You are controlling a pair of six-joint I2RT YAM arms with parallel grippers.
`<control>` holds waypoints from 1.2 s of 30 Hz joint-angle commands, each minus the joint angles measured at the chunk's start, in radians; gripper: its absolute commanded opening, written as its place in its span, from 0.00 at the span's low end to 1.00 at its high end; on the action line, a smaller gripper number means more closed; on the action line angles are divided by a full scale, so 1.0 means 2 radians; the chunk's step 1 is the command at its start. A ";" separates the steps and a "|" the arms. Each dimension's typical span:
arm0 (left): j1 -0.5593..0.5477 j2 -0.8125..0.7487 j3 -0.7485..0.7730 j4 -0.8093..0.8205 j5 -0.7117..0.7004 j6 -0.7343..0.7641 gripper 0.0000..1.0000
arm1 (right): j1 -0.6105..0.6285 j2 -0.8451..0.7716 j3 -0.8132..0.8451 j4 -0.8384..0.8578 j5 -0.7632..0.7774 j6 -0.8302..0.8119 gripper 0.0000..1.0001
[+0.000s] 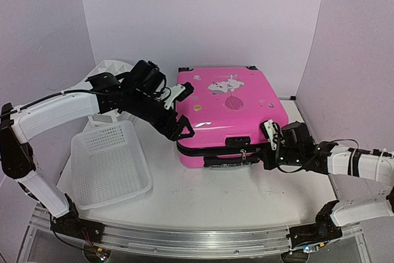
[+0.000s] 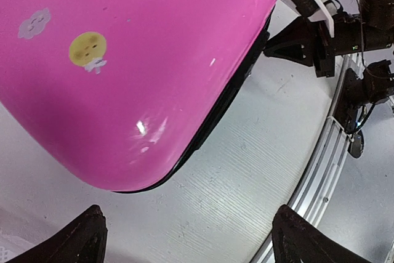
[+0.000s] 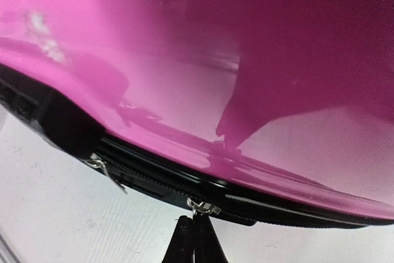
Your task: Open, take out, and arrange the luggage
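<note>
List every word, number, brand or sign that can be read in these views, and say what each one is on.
No text can be read.
The pink suitcase carries only picture stickers, among them a white cartoon figure and a yellow face. No lettering shows on them.
The white basket shows no label or mark.

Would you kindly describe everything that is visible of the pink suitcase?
The suitcase is a glossy bright-pink hard shell, seemingly plastic, with rounded corners and cartoon stickers on its lid. It lies flat and closed on the table, a black zipper band with two metal pulls running round its side. The shut fingers of the right gripper point at one pull; a grip on it cannot be confirmed. The open left gripper hovers at its near left corner, apart.
</note>
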 commanded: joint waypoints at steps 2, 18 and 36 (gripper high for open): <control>-0.051 0.005 0.049 0.022 -0.059 -0.049 0.93 | 0.034 0.039 0.027 0.073 -0.077 0.028 0.00; -0.135 0.094 0.091 0.131 -0.210 -0.165 0.92 | 0.080 0.099 0.044 0.080 0.059 0.096 0.00; -0.054 0.149 0.081 0.128 -0.216 -0.169 0.96 | 0.083 0.029 0.032 -0.096 0.214 0.086 0.00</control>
